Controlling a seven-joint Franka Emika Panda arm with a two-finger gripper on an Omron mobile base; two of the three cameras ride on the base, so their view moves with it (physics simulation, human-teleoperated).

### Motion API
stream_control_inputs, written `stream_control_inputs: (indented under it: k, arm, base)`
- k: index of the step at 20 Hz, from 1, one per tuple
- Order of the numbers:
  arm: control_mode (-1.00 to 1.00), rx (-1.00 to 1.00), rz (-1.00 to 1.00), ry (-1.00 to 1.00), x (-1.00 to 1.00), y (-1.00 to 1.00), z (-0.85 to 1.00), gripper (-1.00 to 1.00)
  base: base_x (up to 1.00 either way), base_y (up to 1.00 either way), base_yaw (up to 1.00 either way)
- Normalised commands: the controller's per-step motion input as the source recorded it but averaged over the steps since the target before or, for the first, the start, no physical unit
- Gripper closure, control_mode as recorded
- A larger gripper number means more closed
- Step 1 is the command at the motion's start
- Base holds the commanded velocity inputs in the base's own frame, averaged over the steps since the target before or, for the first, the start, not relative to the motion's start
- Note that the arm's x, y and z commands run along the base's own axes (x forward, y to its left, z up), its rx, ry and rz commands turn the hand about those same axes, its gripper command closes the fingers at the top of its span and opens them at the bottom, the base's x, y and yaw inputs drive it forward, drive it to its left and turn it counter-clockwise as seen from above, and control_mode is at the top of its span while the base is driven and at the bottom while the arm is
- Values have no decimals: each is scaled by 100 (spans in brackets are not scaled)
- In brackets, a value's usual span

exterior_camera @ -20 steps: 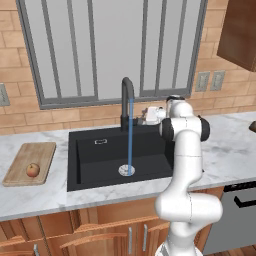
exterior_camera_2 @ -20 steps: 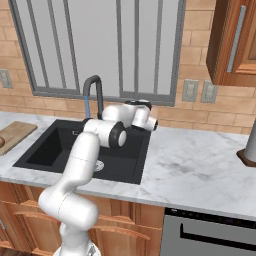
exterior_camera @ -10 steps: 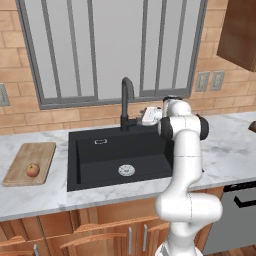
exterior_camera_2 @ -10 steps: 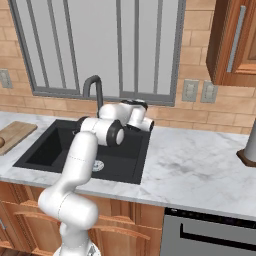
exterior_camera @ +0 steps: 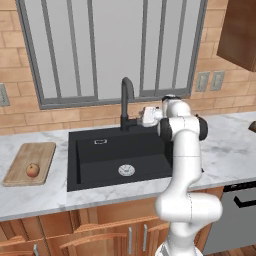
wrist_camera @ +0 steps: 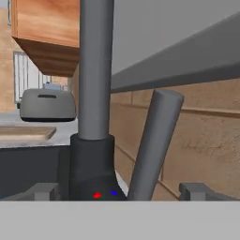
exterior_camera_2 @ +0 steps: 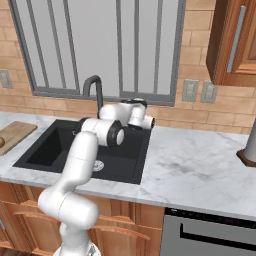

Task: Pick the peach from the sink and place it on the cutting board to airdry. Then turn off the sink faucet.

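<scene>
Black sink (exterior_camera: pixel 95 172) set in the marble counter (exterior_camera: pixel 35 197), no water running. Cutting board (exterior_camera: pixel 31 161) left of the sink, peach (exterior_camera: pixel 32 169) sitting on it. Sink faucet (exterior_camera: pixel 125 102) behind the sink; my gripper (exterior_camera: pixel 145 116) just right of its base. Lever (wrist_camera: pixel 152 143) stands between my fingertips (wrist_camera: pixel 43 191), jaws open, gripping nothing.

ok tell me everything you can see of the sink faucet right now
The sink faucet is a tall dark grey gooseneck standing upright on the counter at the back rim of the black sink, its arched spout curving forward over the basin. No water runs from it. Up close in the hand view its thick round base carries small red and blue dots, and a slim grey lever leans beside the column. The gripper sits close by its base on the right.
</scene>
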Motion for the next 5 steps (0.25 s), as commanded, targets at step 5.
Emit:
stream_control_inputs:
  k: [5]
  arm:
    - [-100, -1, 36, 0, 34, 64, 1, -100]
  base:
    - [0, 0, 0]
